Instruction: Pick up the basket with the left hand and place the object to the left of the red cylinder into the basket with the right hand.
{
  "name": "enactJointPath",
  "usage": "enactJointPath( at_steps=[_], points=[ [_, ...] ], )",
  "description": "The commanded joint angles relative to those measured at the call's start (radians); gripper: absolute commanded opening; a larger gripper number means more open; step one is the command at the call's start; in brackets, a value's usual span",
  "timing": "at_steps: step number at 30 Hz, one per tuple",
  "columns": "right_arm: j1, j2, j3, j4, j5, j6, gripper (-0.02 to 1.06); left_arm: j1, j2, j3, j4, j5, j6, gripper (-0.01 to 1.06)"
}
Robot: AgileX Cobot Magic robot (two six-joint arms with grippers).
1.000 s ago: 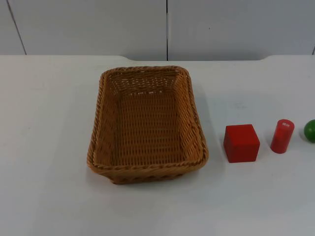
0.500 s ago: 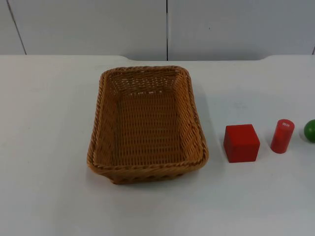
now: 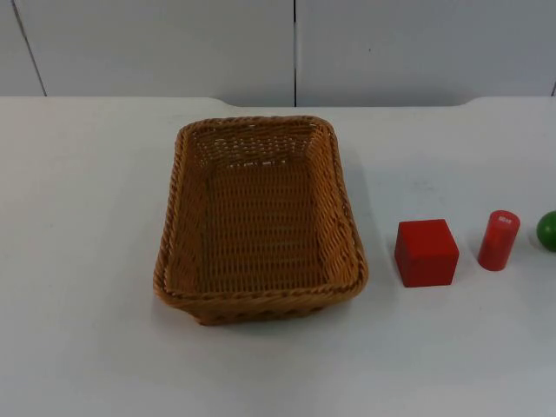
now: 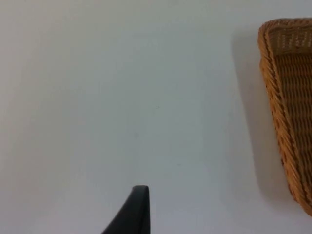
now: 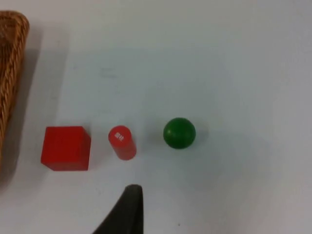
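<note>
White table top runs back to a grey partition wall. Nearest the camera in the top view, a wicker basket sits unheld, open side up. To its right stand a red cube, then a red cylinder upright, then a green ball cut off by the frame edge; the right wrist view shows that ball whole. Left gripper hangs above bare table beside the basket rim; right gripper hangs near the cylinder. One fingertip shows per gripper, so whether the fingers are spread or closed cannot be told.
</note>
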Motion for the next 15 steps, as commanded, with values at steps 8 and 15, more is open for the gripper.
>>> enactJointPath(
  at_steps=[8, 15],
  points=[
    [-0.007, 0.066, -0.007, 0.020, -0.001, -0.005, 1.05, -0.004, 0.238, -0.033, -0.186, -0.070, 0.150, 0.98],
    [-0.007, 0.066, -0.007, 0.020, -0.004, -0.005, 1.05, -0.017, 0.411, -0.119, -0.213, -0.068, 0.185, 0.98]
  ],
)
